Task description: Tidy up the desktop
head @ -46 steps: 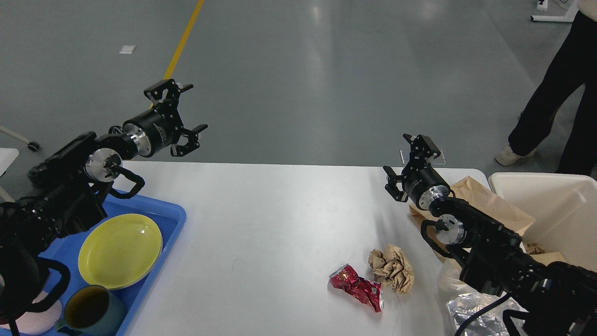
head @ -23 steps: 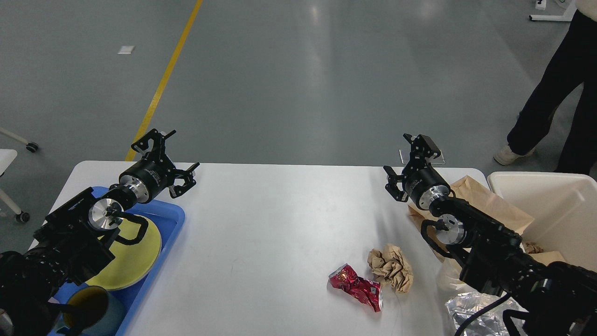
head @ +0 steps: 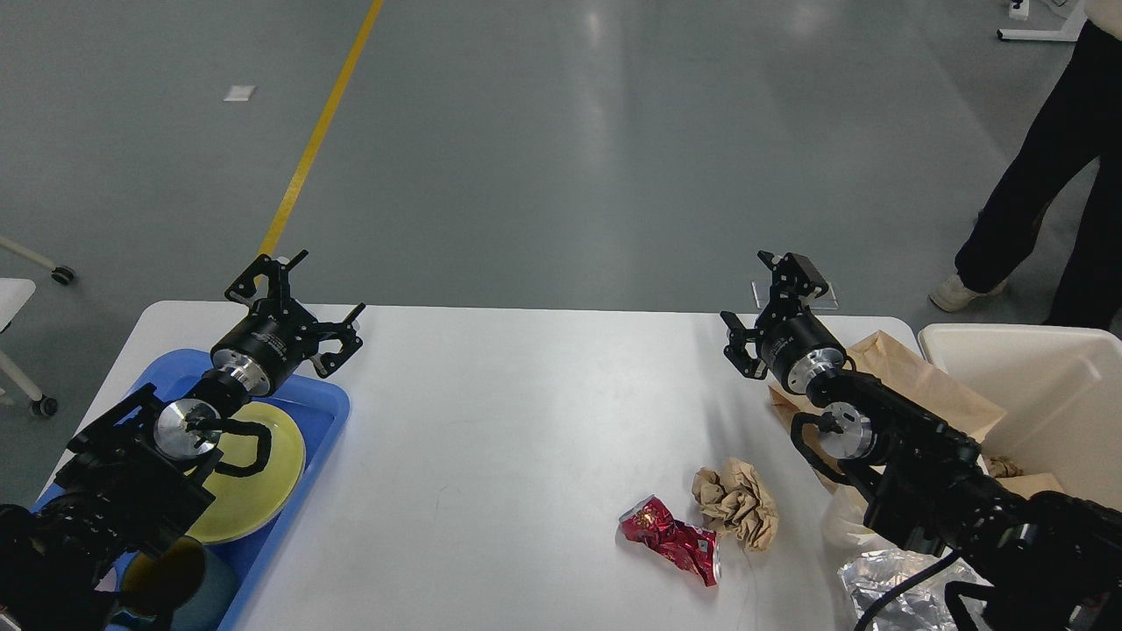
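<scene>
The desktop (head: 491,456) fills the lower middle of the frame, white and mostly bare. Lower right of centre on it: one crushed red can (head: 671,537) touching one crumpled brown paper ball (head: 736,502). Over a second the left gripper (head: 298,298) has dropped from high in the upper left down to the far end of the blue tray (head: 337,407), fingers spread wide, holding nothing. My read: its dish run is done and it's free. The right gripper (head: 761,308) hasn't budged, poised mid-right, jaws parted, empty. In the tray: one yellow plate (head: 263,486), one mug (head: 171,587). Right edge: one cream bin (head: 1034,386), one brown paper bag (head: 912,377), one piece of foil (head: 894,592). The trash remains to be cleared.
</scene>
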Robot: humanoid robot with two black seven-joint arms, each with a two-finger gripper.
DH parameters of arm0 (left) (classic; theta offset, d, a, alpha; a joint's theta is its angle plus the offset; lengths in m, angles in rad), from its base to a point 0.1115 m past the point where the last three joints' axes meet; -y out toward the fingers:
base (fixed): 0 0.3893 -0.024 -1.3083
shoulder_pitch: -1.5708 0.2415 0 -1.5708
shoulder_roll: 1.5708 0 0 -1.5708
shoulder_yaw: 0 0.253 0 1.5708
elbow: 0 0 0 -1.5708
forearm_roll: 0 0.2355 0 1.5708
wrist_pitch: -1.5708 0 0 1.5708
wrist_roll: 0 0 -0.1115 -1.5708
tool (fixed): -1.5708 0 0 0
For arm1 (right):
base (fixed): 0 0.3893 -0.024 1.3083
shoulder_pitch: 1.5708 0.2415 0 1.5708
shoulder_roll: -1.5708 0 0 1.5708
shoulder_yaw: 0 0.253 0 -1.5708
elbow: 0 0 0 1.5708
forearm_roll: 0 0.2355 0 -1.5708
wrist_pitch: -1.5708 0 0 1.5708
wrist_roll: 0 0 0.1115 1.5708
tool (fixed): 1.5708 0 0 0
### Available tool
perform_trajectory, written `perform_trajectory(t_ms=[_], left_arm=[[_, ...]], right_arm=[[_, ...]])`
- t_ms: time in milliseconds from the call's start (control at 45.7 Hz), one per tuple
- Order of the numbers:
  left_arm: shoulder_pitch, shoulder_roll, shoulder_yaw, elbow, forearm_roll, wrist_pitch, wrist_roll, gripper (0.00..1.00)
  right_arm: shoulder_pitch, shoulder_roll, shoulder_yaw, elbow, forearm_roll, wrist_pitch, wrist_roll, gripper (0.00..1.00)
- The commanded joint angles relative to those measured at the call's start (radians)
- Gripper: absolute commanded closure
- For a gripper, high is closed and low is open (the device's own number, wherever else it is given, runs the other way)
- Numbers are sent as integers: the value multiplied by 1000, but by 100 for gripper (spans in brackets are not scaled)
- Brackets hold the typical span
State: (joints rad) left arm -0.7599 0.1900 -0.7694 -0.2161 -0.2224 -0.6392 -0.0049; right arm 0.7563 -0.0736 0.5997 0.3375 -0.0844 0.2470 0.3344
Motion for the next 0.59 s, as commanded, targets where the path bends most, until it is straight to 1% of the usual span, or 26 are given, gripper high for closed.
perform_trajectory(t_ms=[0,569], left_arm=[[1,0,-1,0,0,0,-1,4],[1,0,-2,0,-3,0,-1,4]], right_arm=[[0,0,0,0,0,0,0,0],[0,0,0,0,0,0,0,0]])
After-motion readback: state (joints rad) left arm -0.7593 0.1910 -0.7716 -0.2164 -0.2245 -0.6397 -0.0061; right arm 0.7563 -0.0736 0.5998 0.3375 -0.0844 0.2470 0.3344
